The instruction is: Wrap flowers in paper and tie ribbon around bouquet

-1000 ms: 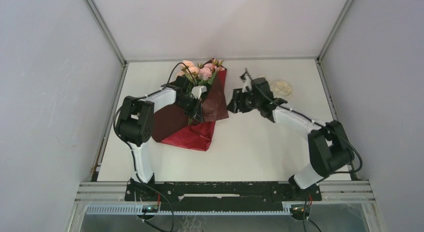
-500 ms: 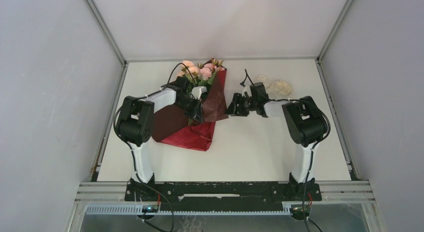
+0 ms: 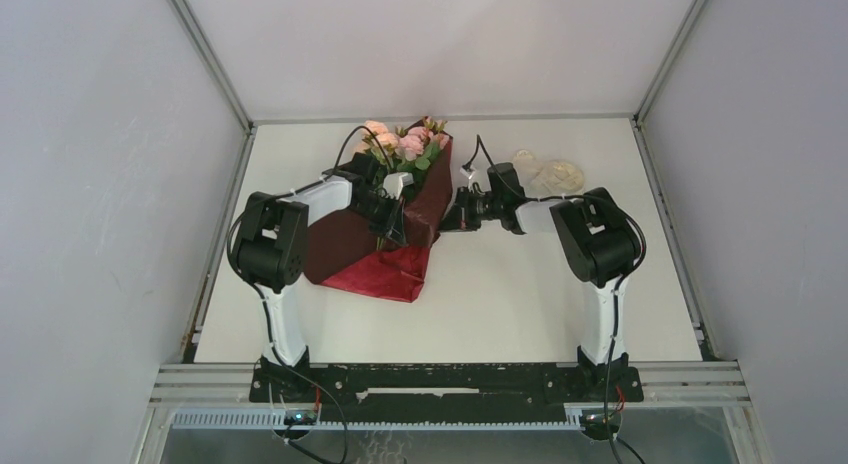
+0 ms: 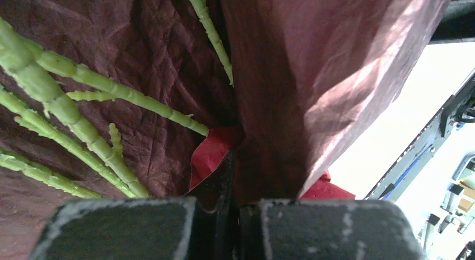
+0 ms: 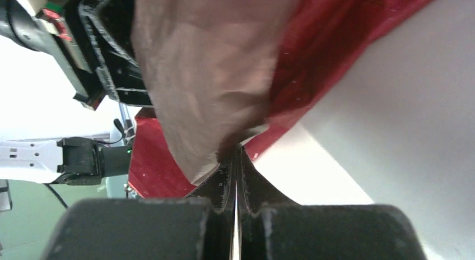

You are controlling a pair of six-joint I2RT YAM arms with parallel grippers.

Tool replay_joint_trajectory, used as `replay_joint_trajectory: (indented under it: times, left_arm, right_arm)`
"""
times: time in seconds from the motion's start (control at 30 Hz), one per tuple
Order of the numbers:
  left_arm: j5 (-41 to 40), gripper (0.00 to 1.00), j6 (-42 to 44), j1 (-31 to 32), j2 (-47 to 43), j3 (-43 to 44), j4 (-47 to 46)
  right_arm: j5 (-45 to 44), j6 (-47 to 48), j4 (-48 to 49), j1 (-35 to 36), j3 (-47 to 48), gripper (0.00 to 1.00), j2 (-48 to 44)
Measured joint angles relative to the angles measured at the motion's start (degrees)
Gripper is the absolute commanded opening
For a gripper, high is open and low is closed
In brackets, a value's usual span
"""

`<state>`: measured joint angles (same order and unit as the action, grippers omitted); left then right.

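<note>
Paper point(image 3: 345, 249): I pinch its 3 o'clock flap in right tool point(image 5: 235, 154) for folding over; left tool point(image 4: 232, 159) clamps centre fold, anchoring flowers point(image 3: 400, 142).

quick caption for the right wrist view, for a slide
Right hand pinches the corner of a flap of red wrapping paper over the white table.

Deep red crinkly paper point(image 3: 372, 259) lies on the table, left of centre, its right flap raised beside the green stems point(image 4: 84, 125). Pale pink flowers point(image 3: 400, 142) with leaves lie at its far end. Cream ribbon point(image 3: 552, 172) lies looped, far right, apart from the paper.
</note>
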<state>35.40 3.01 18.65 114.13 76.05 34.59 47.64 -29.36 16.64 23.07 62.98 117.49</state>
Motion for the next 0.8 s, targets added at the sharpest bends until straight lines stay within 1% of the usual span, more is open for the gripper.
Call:
replay_joint_trajectory:
  times: [0.13,0.2,0.27,0.3,0.33,0.4,0.43,0.53,0.63,0.8]
  left_arm:
    - [0.2,0.11,0.07,0.0,0.0,0.0,0.04]
    - [0.33,0.18,0.22,0.0,0.0,0.0,0.11]
    - [0.42,0.33,0.42,0.0,0.0,0.0,0.31]
    - [0.42,0.45,0.52,0.0,0.0,0.0,0.42]
    - [0.48,0.52,0.74,0.0,0.0,0.0,0.63]
    - [0.63,0.63,1.22,-0.09,0.0,0.02,1.14]
    - [0.76,0.66,1.62,-0.11,0.0,0.02,1.53]
    - [0.98,0.74,3.02,-0.59,-0.5,0.02,3.1]
    - [0.81,0.82,4.94,-1.11,-2.14,0.02,4.59]
    - [0.61,0.92,10.97,-3.1,-8.76,0.02,7.52]
  right_arm:
    - [1.03,-1.25,1.33,0.79,0.17,0.0,-1.01]
    - [1.14,-1.99,2.23,1.07,0.2,0.0,-1.7]
    - [1.16,-2.64,3.02,1.18,0.2,0.0,-2.36]
    - [1.14,-3.04,3.41,1.27,0.2,0.0,-2.69]
    - [1.09,-3.43,3.87,1.38,0.2,0.0,-3.08]
    - [0.87,-4.04,4.74,1.73,0.2,0.0,-3.56]
    - [0.52,-4.46,5.57,2.12,0.2,0.0,-3.72]
    - [-0.31,-5.75,6.67,3.67,1.22,0.0,-3.45]
    - [-1.03,-7.02,7.67,5.55,4.94,0.0,-1.51]
    - [-2.27,-9.64,9.46,7.93,11.23,0.0,2.14]
